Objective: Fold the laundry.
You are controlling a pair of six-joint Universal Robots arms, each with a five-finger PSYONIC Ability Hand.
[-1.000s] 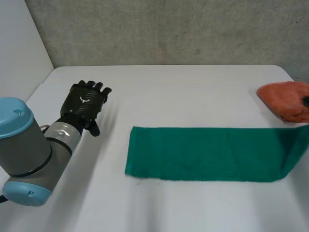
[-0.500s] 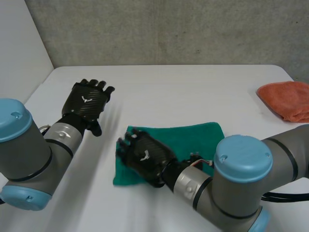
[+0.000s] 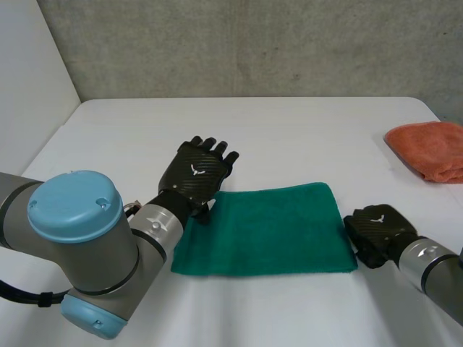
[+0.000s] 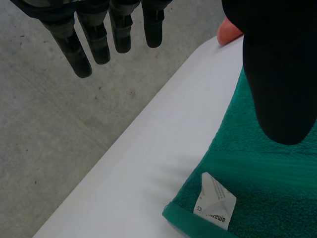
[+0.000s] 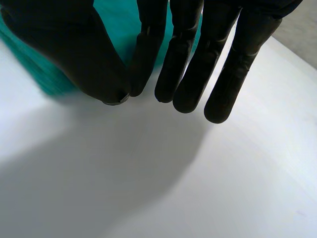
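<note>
The green towel lies folded flat in the middle of the white table. My left hand is at its far corner on my left, fingers straight and holding nothing. My thumb hides part of the cloth there, and beside it a white label sticks out, its large print beginning 'amaz'. My right hand is just beside the towel's right edge, fingers nearly closed and empty; whether they touch the table I cannot tell. An orange cloth lies well apart, partly cut off.
</note>
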